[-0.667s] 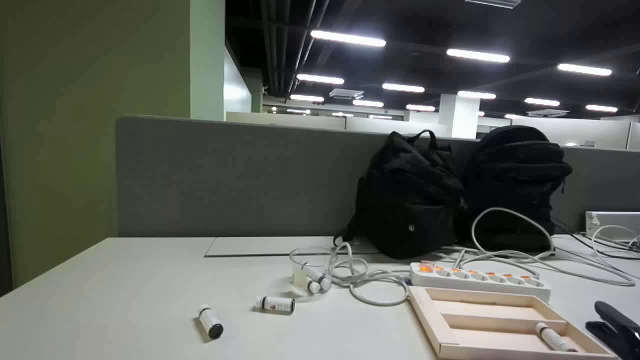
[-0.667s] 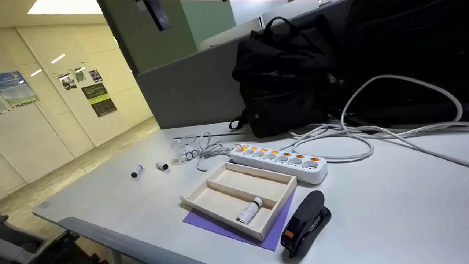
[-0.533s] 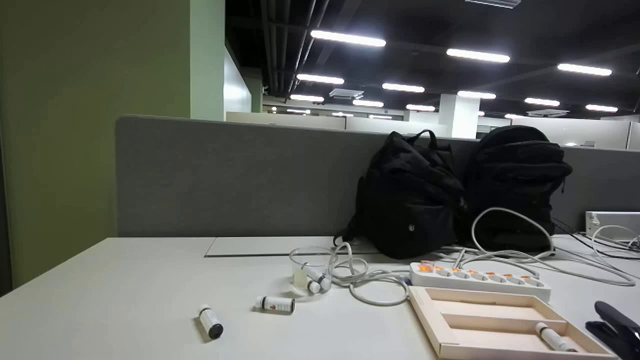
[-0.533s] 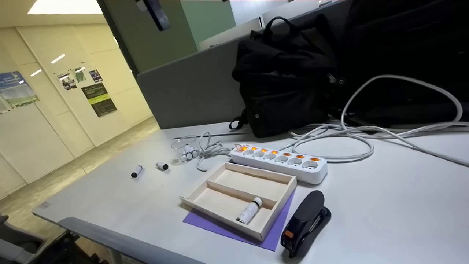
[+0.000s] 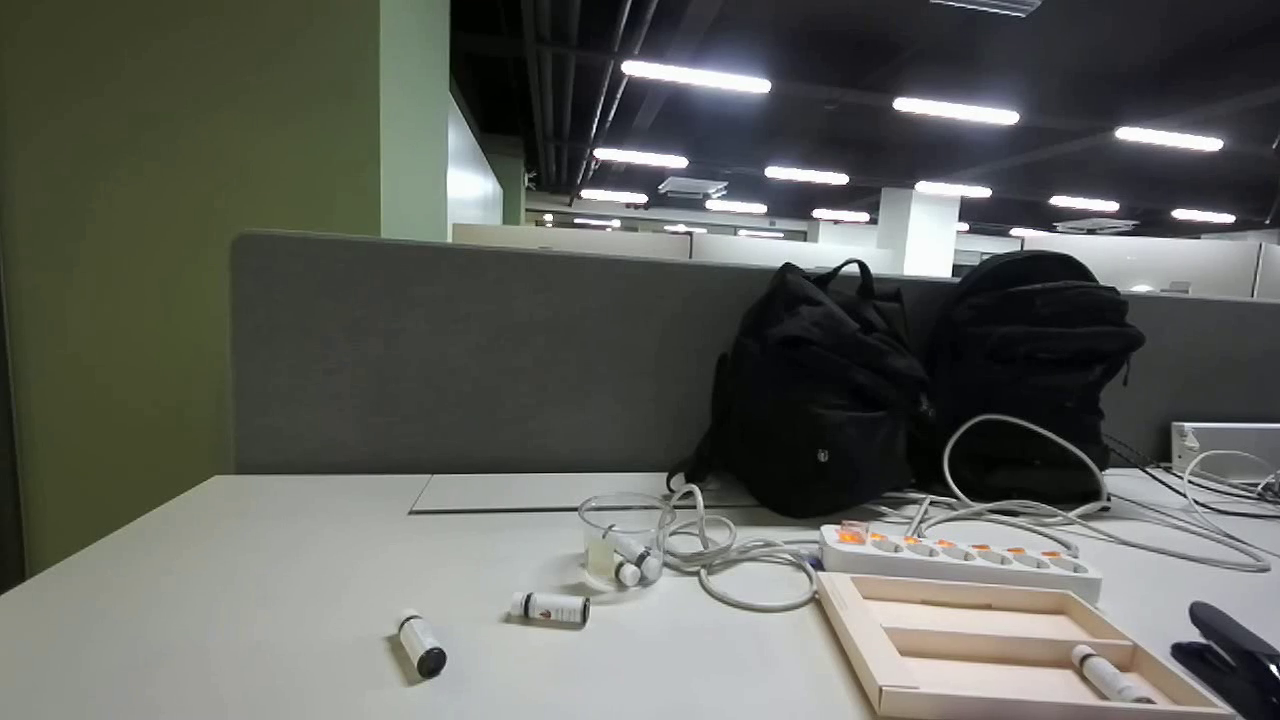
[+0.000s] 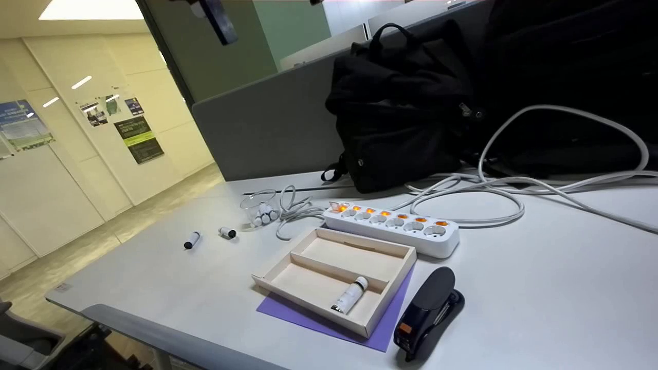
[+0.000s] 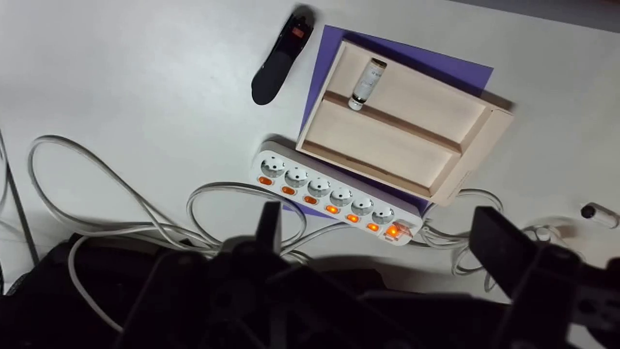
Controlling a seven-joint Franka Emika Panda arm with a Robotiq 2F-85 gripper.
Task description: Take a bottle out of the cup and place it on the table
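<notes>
White cable loops [image 5: 757,606] crowd the cup [image 5: 612,522] of bottles [image 5: 630,555]

Toward the table's [image 5: 230,600] back left corner, as both exterior views show it, sits the translucent cup with several bottles inside. The cable loops lie just beside it, away from the left edge; contact cannot be told. Two loose bottles [image 5: 552,608] lie on their sides between the cup and that left edge. Farther along, a wooden tray [image 6: 354,253] rests on a purple sheet [image 6: 384,329], one more bottle [image 6: 350,295] lying in the compartment nearer the front edge. A power strip [image 6: 388,228] runs close beside the tray, toward the back edge, and a black stapler [image 6: 431,300] lies near the tray's end farthest from the cup. Two black backpacks [image 5: 820,400] stand at the back edge before a grey partition [image 5: 480,360]. In the wrist view the tool [image 7: 379,215] stands wide, the power strip showing across its gap.
</notes>
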